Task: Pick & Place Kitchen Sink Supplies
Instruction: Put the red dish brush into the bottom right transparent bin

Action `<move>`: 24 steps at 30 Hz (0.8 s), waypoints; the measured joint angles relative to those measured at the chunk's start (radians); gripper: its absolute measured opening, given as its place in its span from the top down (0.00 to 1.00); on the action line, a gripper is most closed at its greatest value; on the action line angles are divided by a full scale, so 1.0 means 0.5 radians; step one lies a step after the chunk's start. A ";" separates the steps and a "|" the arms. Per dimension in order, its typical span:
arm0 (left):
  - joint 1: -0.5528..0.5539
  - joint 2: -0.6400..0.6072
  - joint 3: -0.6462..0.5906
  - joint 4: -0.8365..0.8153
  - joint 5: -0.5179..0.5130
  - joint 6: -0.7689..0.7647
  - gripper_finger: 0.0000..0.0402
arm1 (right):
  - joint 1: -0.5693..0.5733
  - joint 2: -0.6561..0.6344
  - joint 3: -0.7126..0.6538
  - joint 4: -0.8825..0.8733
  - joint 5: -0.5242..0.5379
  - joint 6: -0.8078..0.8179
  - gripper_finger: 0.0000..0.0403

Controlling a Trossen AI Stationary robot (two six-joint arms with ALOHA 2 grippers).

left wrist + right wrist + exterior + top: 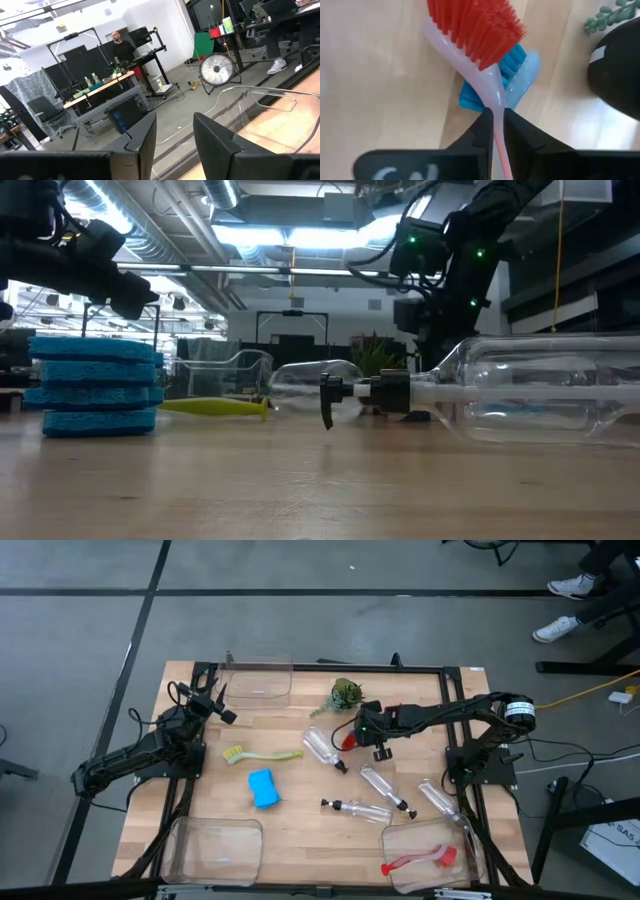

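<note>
No brand or label could be read on any item.

At the near edge of the table [300, 840], a clear bin [432, 858] at five o'clock held a red brush [415, 862], and a second clear bin [212, 850] sat at seven o'clock. Just beyond them, clear bottles with black pump tops lay on their sides: one [355, 808] near the middle, another [387, 789] beside it, and a third [440, 800] toward four o'clock. The stack of blue sponges [263, 788] lay left of centre, with the yellow-green brush [262, 754] just past it.

Farther on, a fourth bottle [324, 749] lay close beside the right gripper [493, 131] at one o'clock. Its fingers were clamped tight on the thin handle of a red-bristled brush [479, 35], which crossed over a blue brush [512, 75] lying on the wood.

The left gripper [174, 142] hovered at ten o'clock, its fingers partly apart and holding nothing, facing a third clear bin [258, 678] at the far edge. A small green plant [346, 694] stood at twelve o'clock.

A person [120, 47] stood at a bench in the room beyond.
</note>
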 joint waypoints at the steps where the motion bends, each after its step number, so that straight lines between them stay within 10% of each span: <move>1: -0.001 0.000 0.001 0.001 0.001 0.000 0.69 | 0.000 -0.011 0.016 -0.004 -0.017 0.026 0.92; 15: 0.000 -0.001 0.001 0.001 0.001 0.000 0.69 | -0.012 -0.060 0.145 -0.068 -0.165 0.185 0.99; 24: -0.001 0.000 0.000 0.001 0.001 -0.001 0.69 | -0.017 -0.060 0.145 -0.121 -0.099 0.097 0.77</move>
